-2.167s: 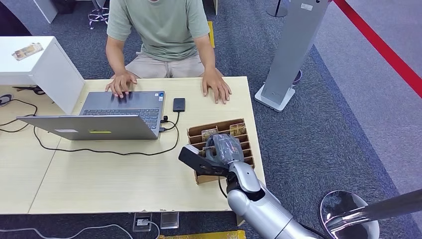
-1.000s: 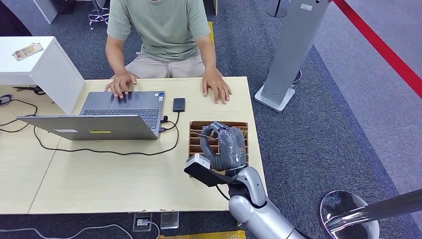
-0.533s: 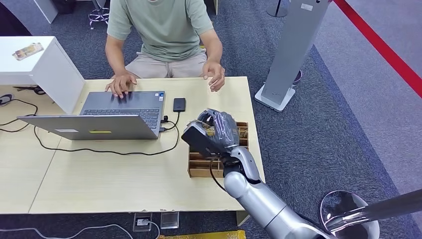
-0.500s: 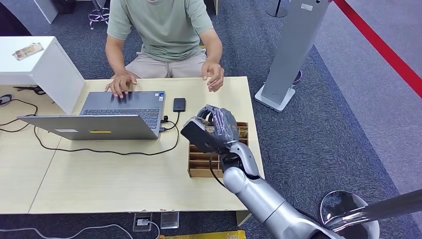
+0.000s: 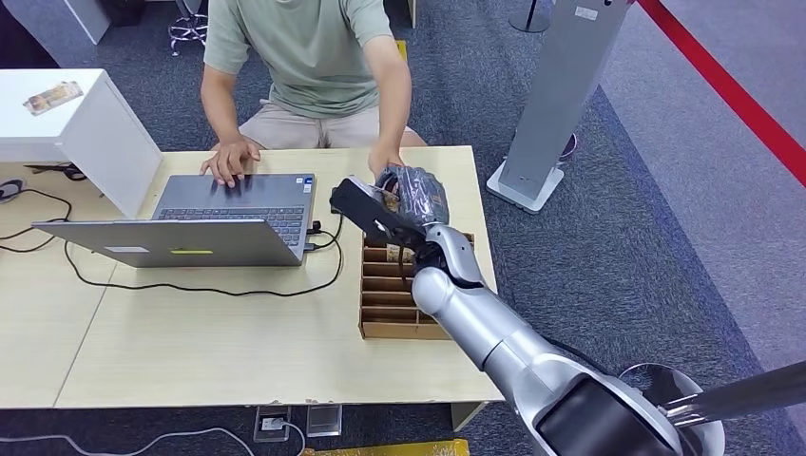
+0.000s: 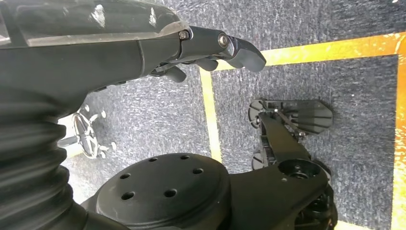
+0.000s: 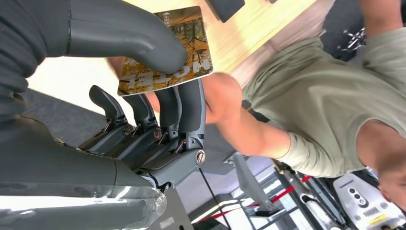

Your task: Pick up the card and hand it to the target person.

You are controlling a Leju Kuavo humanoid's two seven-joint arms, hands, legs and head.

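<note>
right hand (image 5: 411,195) pinching card (image 7: 167,50) between thumb and fingers, raised over far tabletop (image 5: 190,332) edge, person's hand (image 5: 380,163) just beyond it, cardboard slot box (image 5: 390,294) below near right edge, laptop (image 5: 190,228) well left, left hand (image 6: 143,43) hanging over floor, fingers open, holding nothing

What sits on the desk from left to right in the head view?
Laptop → small black device, partly hidden → right hand holding the card above the desk.
</note>
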